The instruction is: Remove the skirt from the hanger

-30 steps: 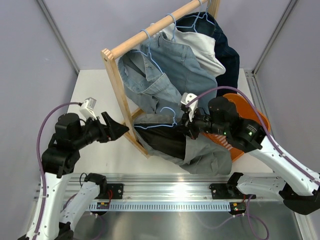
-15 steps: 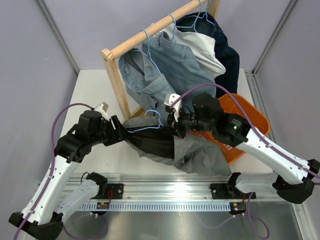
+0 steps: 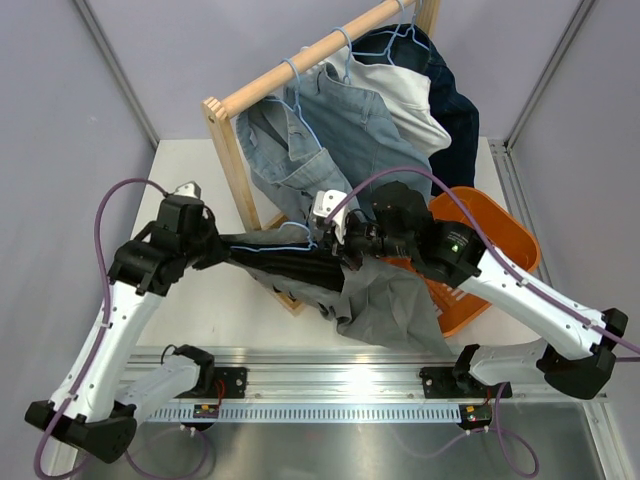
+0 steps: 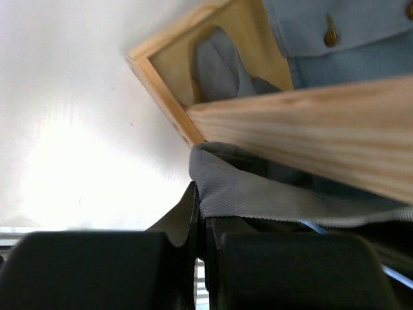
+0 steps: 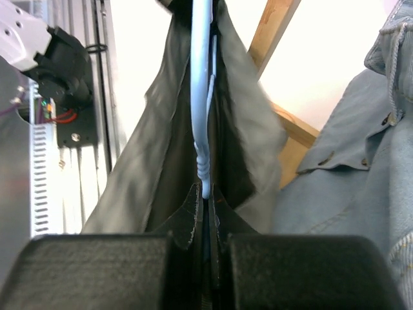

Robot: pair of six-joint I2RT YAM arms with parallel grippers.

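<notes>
The grey skirt [image 3: 388,308] hangs from a light-blue wire hanger [image 3: 288,240] at the foot of the wooden rack, its dark inner side [image 3: 296,266] stretched between my two arms. My left gripper [image 3: 222,248] is shut on the skirt's left end; the left wrist view shows the grey ribbed edge [image 4: 271,194] pinched where the jaws [image 4: 201,208] meet. My right gripper [image 3: 335,243] is shut on the hanger. In the right wrist view the blue wire [image 5: 201,97] runs straight into the closed jaws [image 5: 204,194], with skirt fabric [image 5: 129,168] draped on both sides.
The wooden rack [image 3: 228,150] stands diagonally, and its post is right beside the left gripper [image 4: 310,129]. Blue denim garments [image 3: 340,130] and a pale garment [image 3: 400,90] hang on it from more blue hangers. An orange basket [image 3: 495,240] sits at the right, under the right arm.
My left gripper has moved down to the skirt and shut on its edge. My right gripper has carried the hanger left, pulling the skirt taut between the arms.
</notes>
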